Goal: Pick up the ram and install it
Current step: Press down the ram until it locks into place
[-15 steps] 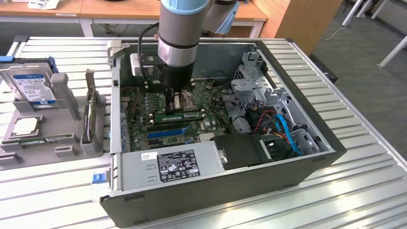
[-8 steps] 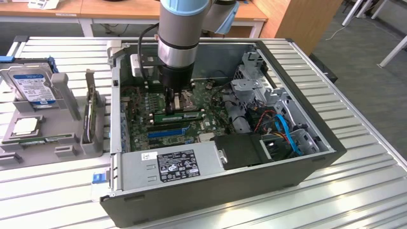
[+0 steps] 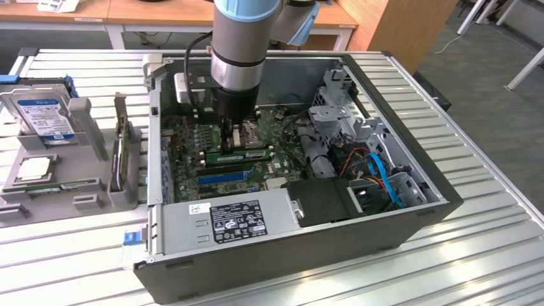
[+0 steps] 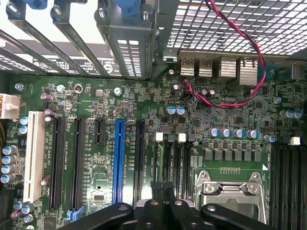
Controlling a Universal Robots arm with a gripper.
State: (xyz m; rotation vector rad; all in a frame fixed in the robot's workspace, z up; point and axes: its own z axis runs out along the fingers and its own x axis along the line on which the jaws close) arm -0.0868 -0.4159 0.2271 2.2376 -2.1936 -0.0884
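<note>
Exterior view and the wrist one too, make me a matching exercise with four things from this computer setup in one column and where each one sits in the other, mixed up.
Things:
1. hard drive
2. power supply
3. blue cable
4. gripper

Places:
a. shut, over the circuit board inside the computer case
b. standing in the grey holder, outside the computer case
c. inside the computer case, at the exterior view's right
d. along the computer case's near wall, with a black label on it

Pairs: 1-b, 2-d, 3-c, 4-a
</note>
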